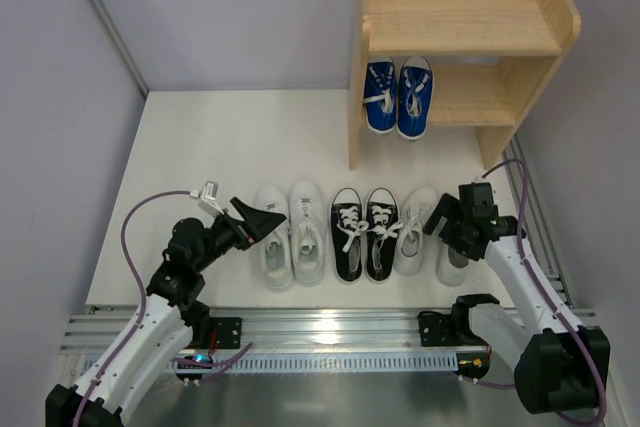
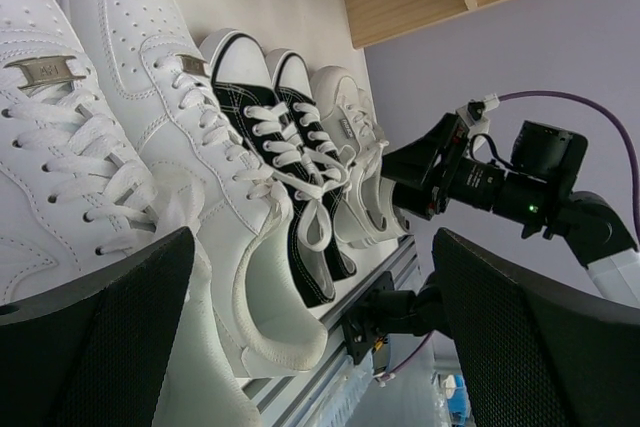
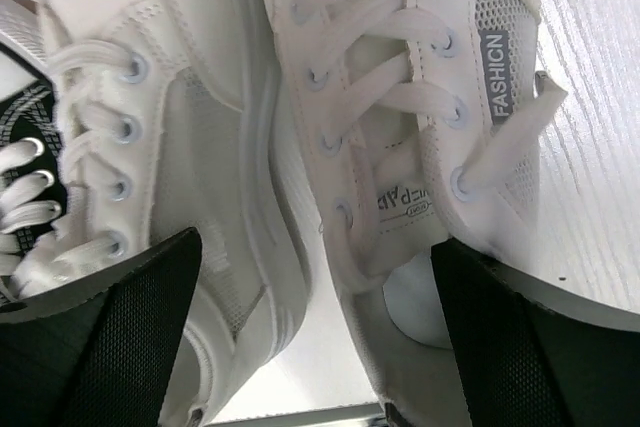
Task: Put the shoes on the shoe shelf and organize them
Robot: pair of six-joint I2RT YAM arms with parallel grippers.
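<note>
White counter is carrying three pairs in a row before the shoe shelf, whose lower tier is holding the blue pair. Your right hand is hovering, fingers spread apart, over the small white lace-ups, probably lining up a grasp. Your left hand is hanging spread wide near the white low-tops.

1. White leather low-top sneakers: two, one pair.
2. Black canvas sneakers with white laces and toe caps: two, one pair.
3. Smaller white lace-up sneakers: two, one pair.
4. Blue canvas sneakers: two, one pair.
5. Sneakers in all: eight, four pairs.
6. Wooden shoe shelf: one, with two tiers.
7. Robot arms: two.
</note>
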